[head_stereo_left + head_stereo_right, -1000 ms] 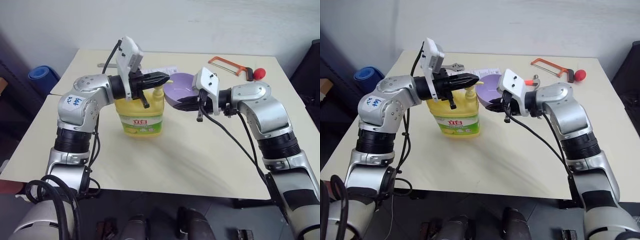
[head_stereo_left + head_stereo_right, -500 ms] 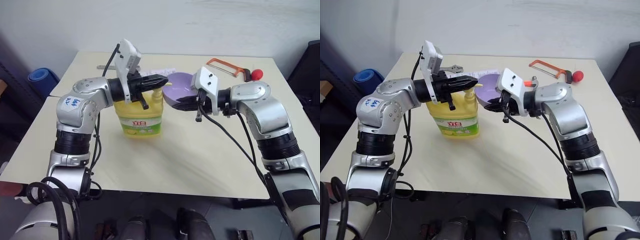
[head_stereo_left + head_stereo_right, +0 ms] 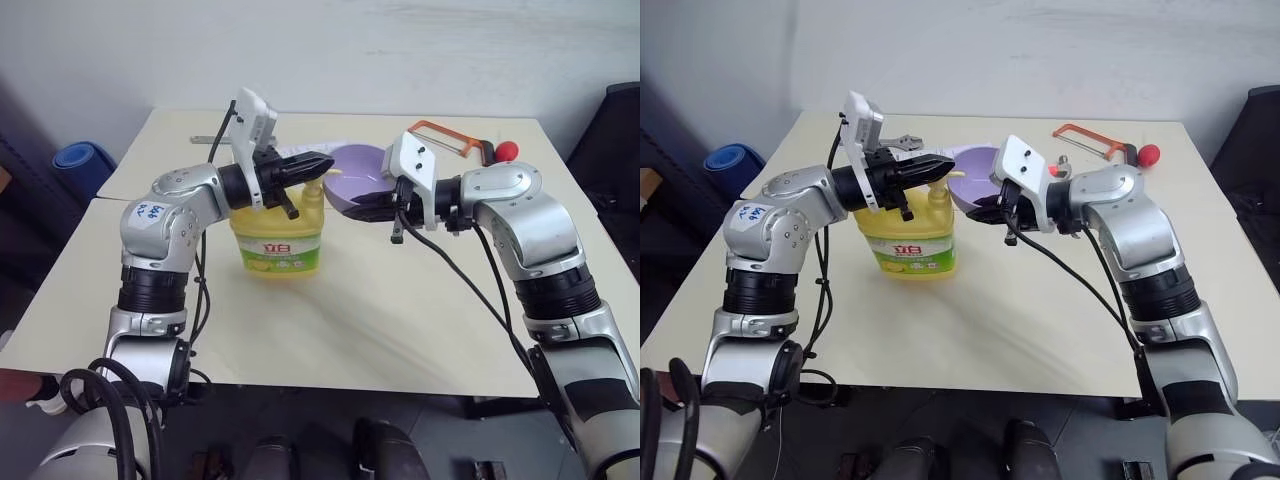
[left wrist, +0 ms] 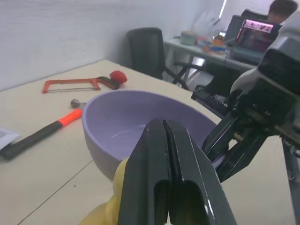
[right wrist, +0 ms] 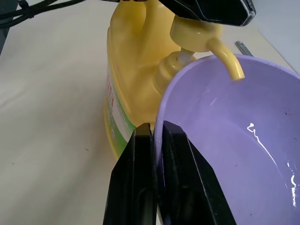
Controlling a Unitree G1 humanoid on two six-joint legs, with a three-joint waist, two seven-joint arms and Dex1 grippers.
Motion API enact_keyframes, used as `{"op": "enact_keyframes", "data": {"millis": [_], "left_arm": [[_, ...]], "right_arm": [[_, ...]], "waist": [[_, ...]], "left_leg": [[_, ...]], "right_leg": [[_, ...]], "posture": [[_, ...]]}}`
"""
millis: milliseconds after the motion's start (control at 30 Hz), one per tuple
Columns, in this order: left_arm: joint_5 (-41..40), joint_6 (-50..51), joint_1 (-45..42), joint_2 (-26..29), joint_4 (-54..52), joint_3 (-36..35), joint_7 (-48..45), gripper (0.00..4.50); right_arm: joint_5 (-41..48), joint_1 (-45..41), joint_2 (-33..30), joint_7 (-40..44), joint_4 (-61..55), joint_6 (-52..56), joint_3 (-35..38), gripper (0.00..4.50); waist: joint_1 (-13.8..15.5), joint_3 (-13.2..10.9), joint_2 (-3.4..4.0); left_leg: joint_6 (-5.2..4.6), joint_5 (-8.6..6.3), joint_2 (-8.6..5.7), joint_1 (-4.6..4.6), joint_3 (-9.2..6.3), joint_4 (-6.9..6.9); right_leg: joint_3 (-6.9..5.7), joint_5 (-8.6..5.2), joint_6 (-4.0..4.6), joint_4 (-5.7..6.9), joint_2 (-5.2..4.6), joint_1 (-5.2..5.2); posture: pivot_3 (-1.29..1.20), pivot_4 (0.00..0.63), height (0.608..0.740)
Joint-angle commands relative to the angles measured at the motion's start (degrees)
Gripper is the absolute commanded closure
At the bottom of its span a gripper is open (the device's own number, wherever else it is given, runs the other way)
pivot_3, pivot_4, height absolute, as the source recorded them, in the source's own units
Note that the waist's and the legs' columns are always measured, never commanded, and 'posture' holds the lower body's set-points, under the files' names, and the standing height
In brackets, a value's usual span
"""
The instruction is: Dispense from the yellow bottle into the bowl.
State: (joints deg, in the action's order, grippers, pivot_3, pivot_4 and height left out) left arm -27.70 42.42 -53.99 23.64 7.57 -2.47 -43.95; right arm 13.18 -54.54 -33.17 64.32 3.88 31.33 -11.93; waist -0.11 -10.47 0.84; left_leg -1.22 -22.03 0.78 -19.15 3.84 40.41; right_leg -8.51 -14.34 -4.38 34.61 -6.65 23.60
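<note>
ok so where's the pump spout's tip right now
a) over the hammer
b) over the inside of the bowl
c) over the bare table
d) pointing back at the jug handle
b: in the right wrist view the yellow spout curves over the rim of the bowl, its tip hanging above the purple inside, with the right gripper shut on the bowl's rim.

Left tool (image 3: 322, 161) hides yellow bottle (image 3: 277, 236) pump top.

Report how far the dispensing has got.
Done: right gripper holds the bowl by its rim under the bottle's spout. In hand: shut left gripper sits on the pump. A thin streak shows in the bowl; little pumping likely remains.
</note>
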Motion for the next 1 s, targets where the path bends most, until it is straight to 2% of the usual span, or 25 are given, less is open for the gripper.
{"op": "enact_keyframes", "data": {"millis": [33,200,333,500,633,700,800,900,933,967,1000], "left_arm": [[-2.14,1.22,0.74,1.0,2.39,-2.61,-1.39,4.48],[-8.13,-3.47,-1.52,2.19,1.56,-11.33,-4.14,4.48],[-10.66,-4.9,2.59,7.88,-2.22,-14.49,-9.82,4.48],[-10.23,-8.9,14.46,15.69,-9.61,-15.45,-17.2,4.48],[-8.55,-11.72,30.29,21.01,-17.29,-16.88,-21.1,4.48],[-7.84,-13.98,35.48,21.41,-19.12,-17.45,-20.92,4.48],[-3.57,-20.78,44.04,17.62,-18.38,-17.52,-16.82,4.48],[0.85,-27.57,46.96,14.49,-15.15,-15.83,-14.21,4.48],[0.73,-27.95,47.51,13.23,-14.73,-15.76,-13.35,4.5],[1.26,-28.46,47.98,12.47,-14.27,-15.49,-12.34,4.19],[1.81,-29.63,48.25,11.89,-13.66,-15.41,-11.78,4.09]], "right_arm": [[0.88,0.75,-1.29,-0.38,-2.52,-0.8,2.43,4.5],[0.31,3.07,-2.84,-1.79,-1.34,-1.72,4.07,4.5],[-0.03,8.06,-6.81,-1.85,0.14,-2.89,6.35,4.5],[-0.81,16.14,-10.21,-2.93,3.61,-7.3,9.48,4.5],[-3.6,23.57,-11.18,-4.19,12.4,-22.24,11.84,4.5],[-4.4,24.87,-11.0,-5.08,16.16,-27.31,12.56,4.5],[-5.88,27.08,-10.72,-5.37,22.39,-35.07,12.51,4.5],[-3.69,26.89,-9.16,-5.99,25.4,-33.33,13.9,4.5],[-2.25,27.39,-8.71,-5.1,25.54,-32.15,14.55,4.2],[-1.57,27.89,-8.43,-4.78,25.81,-32.6,15.18,3.82],[-0.77,28.56,-8.38,-3.79,25.56,-32.79,15.6,3.6]], "waist": [[0.04,-0.01,-0.01],[0.02,-0.37,-0.14],[0.02,-0.37,-0.14],[0.02,-0.39,-0.16],[-0.01,-0.45,-0.22],[-0.02,-0.48,-0.21],[-0.02,-0.5,-0.14],[0.09,-0.51,-0.15],[0.12,-0.51,-0.15],[0.13,-0.51,-0.14],[0.16,-0.51,-0.15]], "left_leg": [[0.0,0.0,0.0,-0.02,0.0,-0.01],[0.0,0.0,0.0,-0.32,0.01,-0.01],[-0.02,0.03,-0.05,-1.22,0.03,0.07],[-0.03,0.02,-0.07,-1.24,0.12,-0.17],[-0.04,0.03,-0.02,-1.1,0.15,-0.16],[-0.04,0.03,-0.02,-1.06,0.17,-0.16],[-0.06,0.1,-0.02,-1.03,0.19,-0.11],[0.0,0.16,0.02,-0.98,0.18,-0.11],[0.0,0.19,0.02,-0.98,0.18,-0.11],[0.01,0.2,0.03,-1.01,0.15,-0.11],[0.01,0.21,0.03,-1.0,0.15,-0.12]], "right_leg": [[0.0,0.0,0.0,-0.02,0.0,0.01],[-0.01,0.0,0.0,-0.04,0.01,0.27],[-0.12,0.01,-0.01,0.01,0.02,1.17],[-0.56,0.01,-0.01,-0.23,0.04,1.19],[-0.51,0.01,-0.01,-0.19,0.06,1.05],[-0.47,0.01,-0.01,-0.19,0.04,1.02],[-0.4,0.09,0.0,-0.19,0.02,0.99],[-0.34,0.14,0.08,-0.18,0.02,0.93],[-0.34,0.16,0.1,-0.17,0.02,0.93],[-0.33,0.17,0.13,-0.16,0.02,0.94],[-0.3,0.18,0.14,-0.16,0.01,0.94]], "posture": [[0.0,0.15,0.74],[0.0,0.15,0.74],[0.0,0.15,0.74],[0.0,0.15,0.74],[0.0,0.15,0.74],[0.0,0.15,0.74],[0.0,0.15,0.74],[0.0,0.15,0.74],[0.0,0.15,0.74],[0.0,0.15,0.74],[0.0,0.15,0.74]]}}
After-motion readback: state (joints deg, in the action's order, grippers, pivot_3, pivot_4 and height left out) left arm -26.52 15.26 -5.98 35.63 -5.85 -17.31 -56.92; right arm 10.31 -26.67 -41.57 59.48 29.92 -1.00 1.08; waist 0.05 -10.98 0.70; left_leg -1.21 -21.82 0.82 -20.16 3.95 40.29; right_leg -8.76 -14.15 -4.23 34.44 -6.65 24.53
